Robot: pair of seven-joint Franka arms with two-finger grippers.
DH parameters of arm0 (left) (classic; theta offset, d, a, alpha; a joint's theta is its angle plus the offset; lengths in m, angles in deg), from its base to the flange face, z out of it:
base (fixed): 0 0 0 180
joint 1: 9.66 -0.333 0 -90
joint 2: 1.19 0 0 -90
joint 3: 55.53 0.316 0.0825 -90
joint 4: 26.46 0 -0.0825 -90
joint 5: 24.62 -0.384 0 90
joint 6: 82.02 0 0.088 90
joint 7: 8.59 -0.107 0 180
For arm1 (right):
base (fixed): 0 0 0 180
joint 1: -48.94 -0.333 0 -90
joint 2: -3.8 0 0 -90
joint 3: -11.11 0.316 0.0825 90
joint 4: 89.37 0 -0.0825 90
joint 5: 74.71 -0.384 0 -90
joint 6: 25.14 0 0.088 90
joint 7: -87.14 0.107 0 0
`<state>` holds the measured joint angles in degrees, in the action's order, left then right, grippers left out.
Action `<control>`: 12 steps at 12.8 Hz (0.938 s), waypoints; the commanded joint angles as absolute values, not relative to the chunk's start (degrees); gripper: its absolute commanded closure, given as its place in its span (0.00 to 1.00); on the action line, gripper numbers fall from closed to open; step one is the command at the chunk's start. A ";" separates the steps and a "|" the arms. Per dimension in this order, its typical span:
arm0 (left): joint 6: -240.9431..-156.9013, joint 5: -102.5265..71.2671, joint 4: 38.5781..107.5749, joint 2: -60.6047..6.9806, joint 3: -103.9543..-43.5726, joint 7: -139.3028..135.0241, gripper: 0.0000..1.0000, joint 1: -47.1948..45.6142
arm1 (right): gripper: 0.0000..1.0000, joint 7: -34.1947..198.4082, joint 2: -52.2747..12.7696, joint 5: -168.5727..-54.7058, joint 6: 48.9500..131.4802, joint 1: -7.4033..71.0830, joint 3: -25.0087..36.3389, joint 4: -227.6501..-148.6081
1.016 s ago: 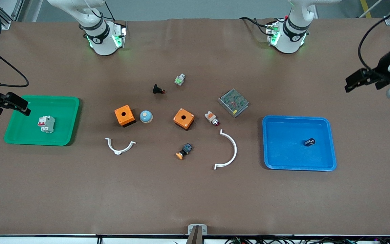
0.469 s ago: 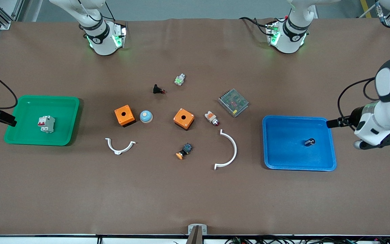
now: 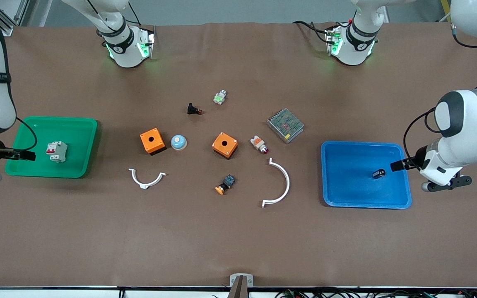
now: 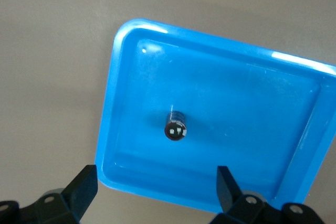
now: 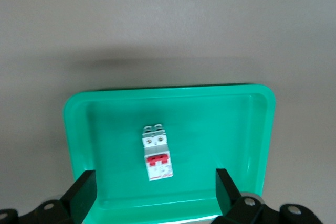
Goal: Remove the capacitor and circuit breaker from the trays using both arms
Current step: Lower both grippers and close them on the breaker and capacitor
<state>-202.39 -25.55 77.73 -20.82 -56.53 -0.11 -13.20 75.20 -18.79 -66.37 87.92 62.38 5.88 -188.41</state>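
Note:
The breaker [image 3: 56, 151], a white-grey block with red levers, lies in the green tray [image 3: 77, 136] at the right arm's end of the table. My right gripper [image 3: 25, 155] is open and empty over that tray's outer edge. In the right wrist view the breaker [image 5: 156, 153] lies in the tray [image 5: 79, 108] ahead of the gripper [image 5: 155, 182]. The capacitor [image 3: 379, 173], a tiny black cylinder, lies in the blue tray [image 3: 346, 165] at the left arm's end. My left gripper [image 3: 400, 164] is open and empty over that tray's outer edge. The left wrist view shows the capacitor [image 4: 176, 127], the tray [image 4: 121, 40] and the gripper [image 4: 156, 179].
Between the trays lie two orange boxes [image 3: 152, 140] [image 3: 225, 145], a blue dome [image 3: 178, 142], a black button [image 3: 193, 109], a green-white part [image 3: 220, 97], a mesh-topped metal box [image 3: 285, 125], a white-orange button [image 3: 259, 144], a black-blue part [image 3: 225, 184] and two white arcs [image 3: 147, 178] [image 3: 280, 184].
Both arms have swung round and brought their grippers in to the outer edges of their trays. The breaker and the capacitor have not moved.

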 commanded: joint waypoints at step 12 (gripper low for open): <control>-219.82 -25.15 86.66 -28.60 -57.72 -1.12 0.07 -13.53 | 0.00 61.12 -26.88 -72.34 93.86 66.34 6.72 -196.15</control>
